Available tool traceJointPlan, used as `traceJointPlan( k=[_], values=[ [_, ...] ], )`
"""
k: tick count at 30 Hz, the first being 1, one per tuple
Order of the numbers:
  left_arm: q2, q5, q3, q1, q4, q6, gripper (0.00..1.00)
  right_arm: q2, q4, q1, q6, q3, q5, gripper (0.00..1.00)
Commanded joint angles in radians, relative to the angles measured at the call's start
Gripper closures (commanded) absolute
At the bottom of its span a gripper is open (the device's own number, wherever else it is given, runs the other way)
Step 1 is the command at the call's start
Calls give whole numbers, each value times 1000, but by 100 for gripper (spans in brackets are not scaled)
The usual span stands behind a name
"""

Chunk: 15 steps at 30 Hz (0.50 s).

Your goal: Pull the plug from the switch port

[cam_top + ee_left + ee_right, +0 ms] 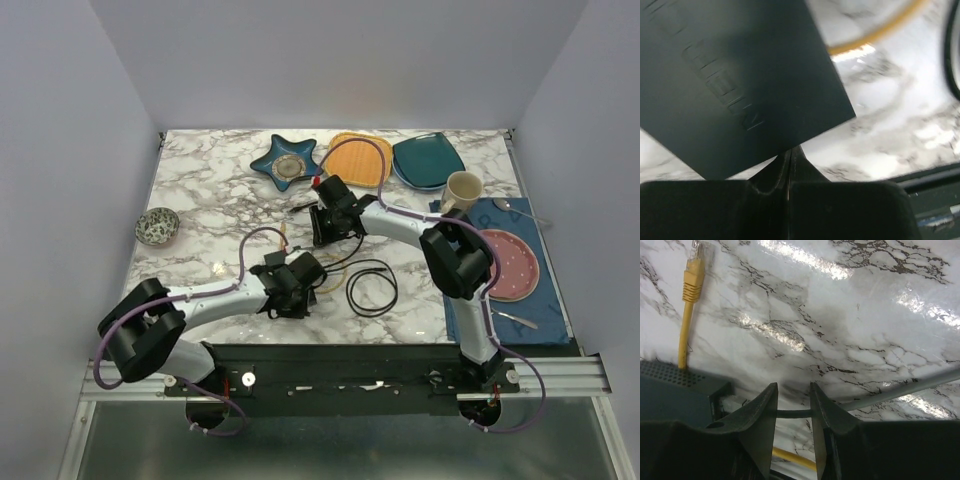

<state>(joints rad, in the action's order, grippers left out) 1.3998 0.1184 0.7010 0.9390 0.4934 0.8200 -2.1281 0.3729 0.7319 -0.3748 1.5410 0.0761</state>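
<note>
The switch is a flat matte black box that fills the upper left of the left wrist view; its perforated corner shows in the right wrist view. My left gripper is shut, its tips at the switch's near edge with nothing seen between them. A yellow plug lies free on the marble, and its cable runs down behind the switch's corner. My right gripper is open by a narrow gap just right of the switch, with a dark cable crossing under the fingers. In the top view the left gripper hides most of the switch.
A coiled black cable lies right of the left gripper. Yellow cable runs beside the switch. At the back are a star dish, an orange plate and a teal plate. A mug, a pink plate and a small bowl flank them.
</note>
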Motion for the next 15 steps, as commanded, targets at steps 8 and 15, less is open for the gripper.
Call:
traceJointPlan(
  k=[8, 15],
  values=[
    [-53, 14, 9, -311, 20, 5, 90, 103, -28, 8, -64, -169, 79, 59],
    [39, -39, 129, -442, 19, -24, 88, 172, -86, 9, -105, -248, 137, 59]
  ],
)
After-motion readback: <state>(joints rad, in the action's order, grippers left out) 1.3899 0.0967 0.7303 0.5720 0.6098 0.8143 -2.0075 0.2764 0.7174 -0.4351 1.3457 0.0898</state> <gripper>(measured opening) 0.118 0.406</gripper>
